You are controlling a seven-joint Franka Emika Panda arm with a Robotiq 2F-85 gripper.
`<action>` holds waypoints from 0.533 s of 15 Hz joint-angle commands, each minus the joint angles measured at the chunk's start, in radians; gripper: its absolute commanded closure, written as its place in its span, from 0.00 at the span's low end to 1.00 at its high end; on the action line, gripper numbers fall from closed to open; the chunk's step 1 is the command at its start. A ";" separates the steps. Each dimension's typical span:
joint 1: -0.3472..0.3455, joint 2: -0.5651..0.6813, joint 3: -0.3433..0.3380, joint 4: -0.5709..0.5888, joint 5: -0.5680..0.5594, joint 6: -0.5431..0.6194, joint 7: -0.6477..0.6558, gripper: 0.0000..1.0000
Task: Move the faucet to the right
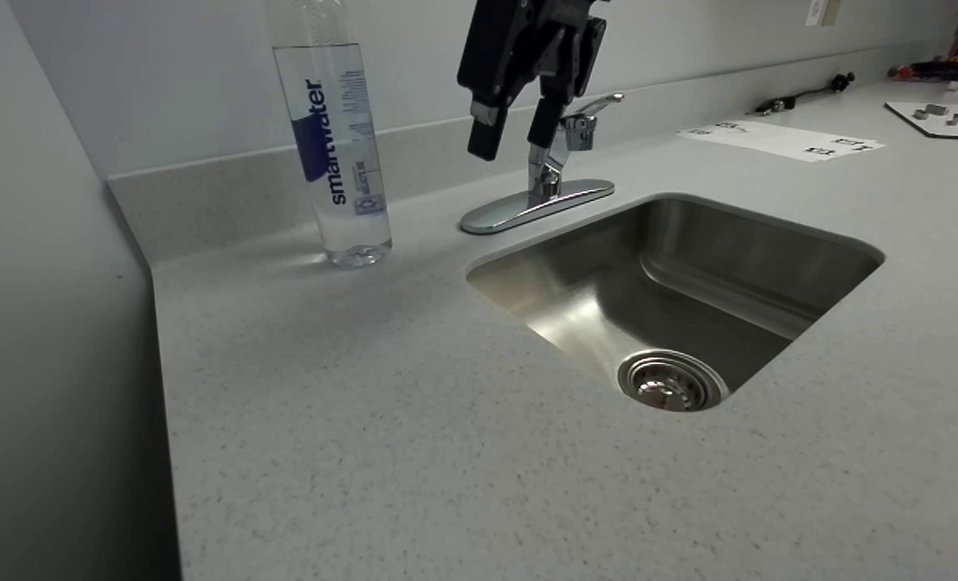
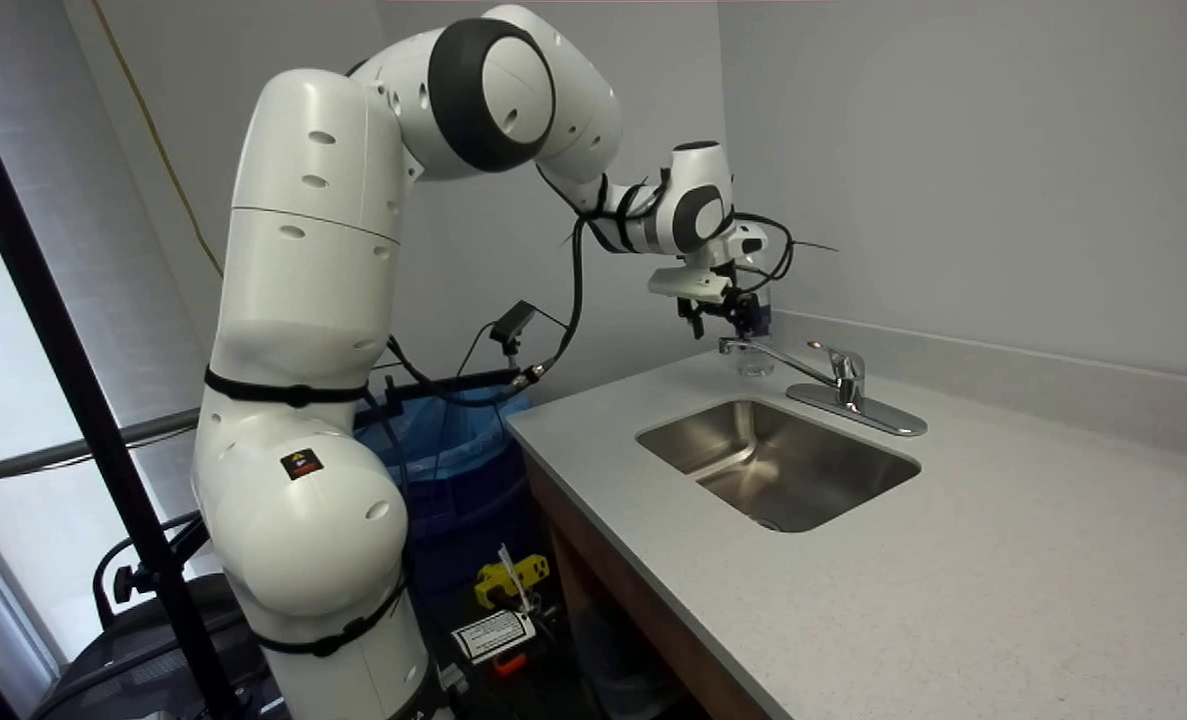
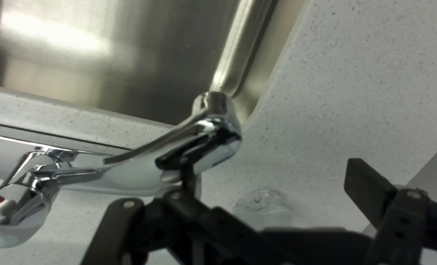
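Pale speckled countertop, a steel sink set into it, meets a plain wall. Between the sink and the wall stands the chrome faucet, its spout angled toward the upright water bottle. My gripper hangs by the spout's end with its fingers spread wide, holding nothing; one fingertip is just beside the spout, though I cannot tell whether it touches.
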 commanded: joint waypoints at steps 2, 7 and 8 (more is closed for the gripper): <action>0.009 -0.073 -0.037 -0.090 -0.064 -0.092 0.065 0.00; 0.003 -0.107 -0.075 -0.149 -0.165 -0.141 0.132 0.00; 0.000 -0.112 -0.081 -0.156 -0.184 -0.148 0.144 0.00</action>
